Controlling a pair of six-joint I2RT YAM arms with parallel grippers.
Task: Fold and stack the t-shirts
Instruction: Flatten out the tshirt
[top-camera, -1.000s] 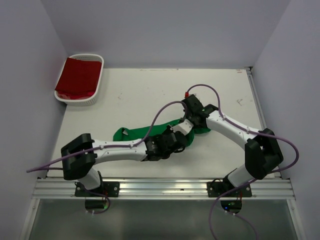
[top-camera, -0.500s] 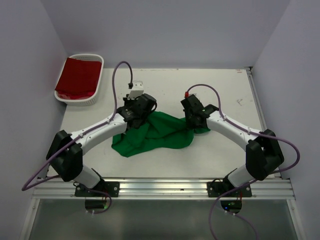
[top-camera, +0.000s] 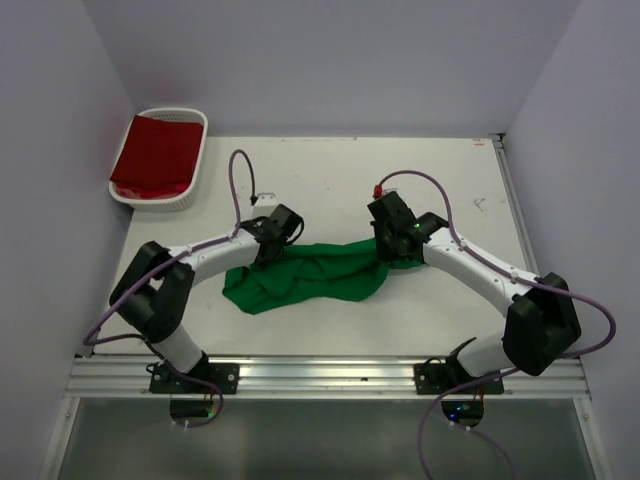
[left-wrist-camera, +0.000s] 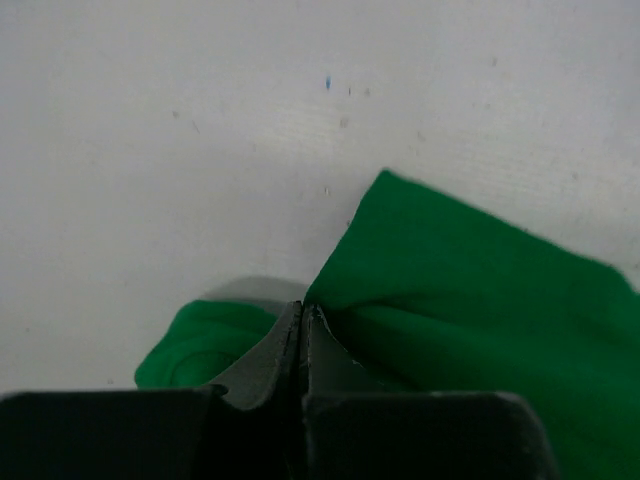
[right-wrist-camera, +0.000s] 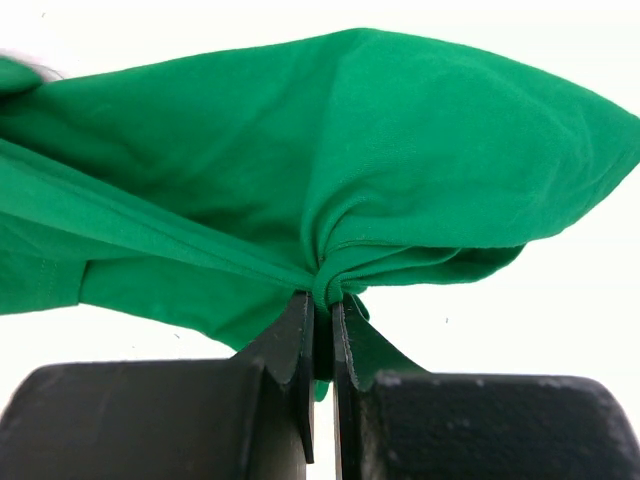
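The green t-shirt lies crumpled and stretched across the middle of the table between my two grippers. My left gripper is at its left upper edge, low over the table. In the left wrist view the left gripper is shut, with green cloth pinched at its tips. My right gripper is at the shirt's right end. In the right wrist view the right gripper is shut on a bunched fold of the green shirt. The dark red t-shirt lies in the basket.
The white slatted basket stands at the table's far left corner against the wall. Walls close the table on the left, back and right. The arms' cables loop above the table on both sides.
My left gripper swung from right of centre over to the left, drawing the green shirt out wide, then sank towards the table. My right gripper stayed almost in place, holding its end.
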